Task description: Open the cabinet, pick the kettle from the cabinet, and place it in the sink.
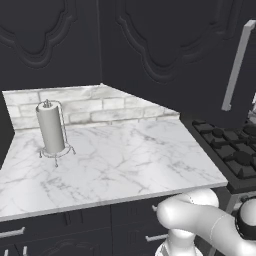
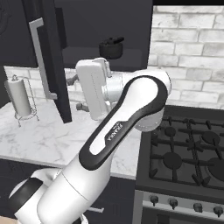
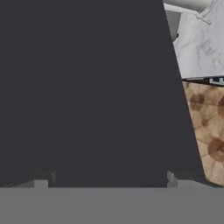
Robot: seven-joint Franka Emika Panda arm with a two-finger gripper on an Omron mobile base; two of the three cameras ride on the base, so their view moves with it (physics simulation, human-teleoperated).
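The cabinet door (image 2: pixel 54 65) stands swung open, edge-on, with its long silver bar handle (image 2: pixel 39 57) on the left face. The same door and handle (image 1: pixel 237 65) rise at the right of the left base view. Inside the open cabinet, the small black kettle (image 2: pixel 111 47) sits upright on the shelf. My gripper (image 3: pixel 109 180) is open, its fingertips (image 3: pixel 41 179) wide apart and nothing between them. It faces the dark door panel (image 3: pixel 87 87) at close range, well below and left of the kettle. The sink is out of view.
A paper towel roll on a wire stand (image 1: pixel 51 127) (image 2: pixel 19 98) stands on the white marble counter (image 1: pixel 130 160). A black gas stove (image 2: pixel 188 153) lies to the right. Black base cabinets (image 1: pixel 75 225) run under the counter. Brown tiled floor (image 3: pixel 210 131) shows past the door's edge.
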